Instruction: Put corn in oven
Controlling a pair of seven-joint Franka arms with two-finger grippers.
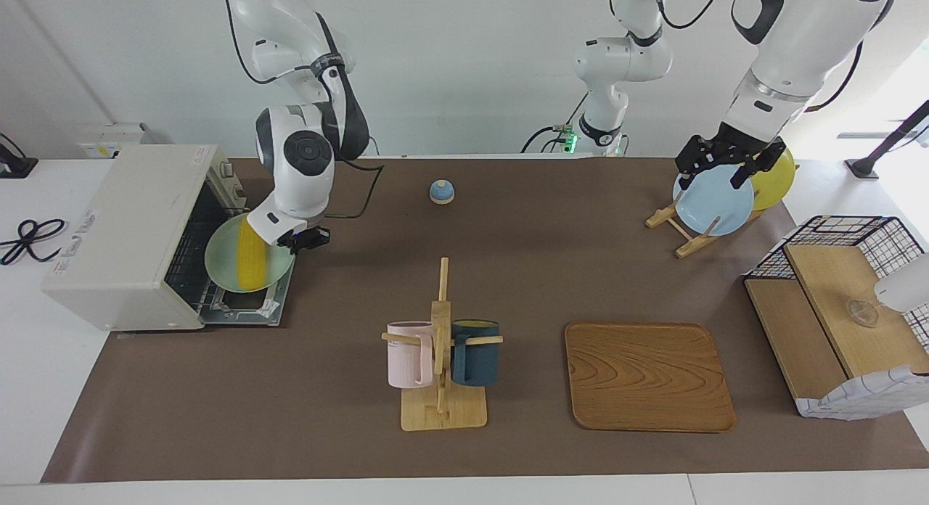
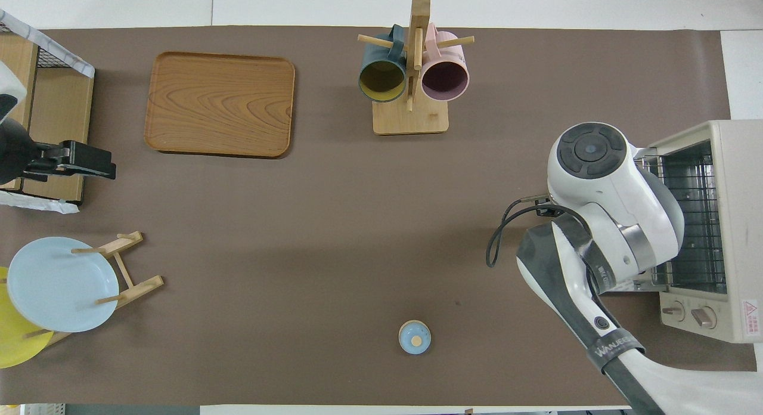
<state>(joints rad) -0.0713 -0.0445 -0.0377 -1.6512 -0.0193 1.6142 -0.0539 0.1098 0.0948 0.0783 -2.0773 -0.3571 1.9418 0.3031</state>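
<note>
At oven point(image 1: 123, 229) mouth: right fingers point(image 1: 301, 238) clamped on plate point(image 1: 221, 262) rim; corn point(image 1: 250, 258) on plate.

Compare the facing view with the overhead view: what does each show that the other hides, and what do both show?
Only the facing view shows the corn lying on a green plate, held by the right gripper at the open oven. Both views show the oven's knobs. Both show the oven's wire rack, the mug stand and the wooden tray.
</note>
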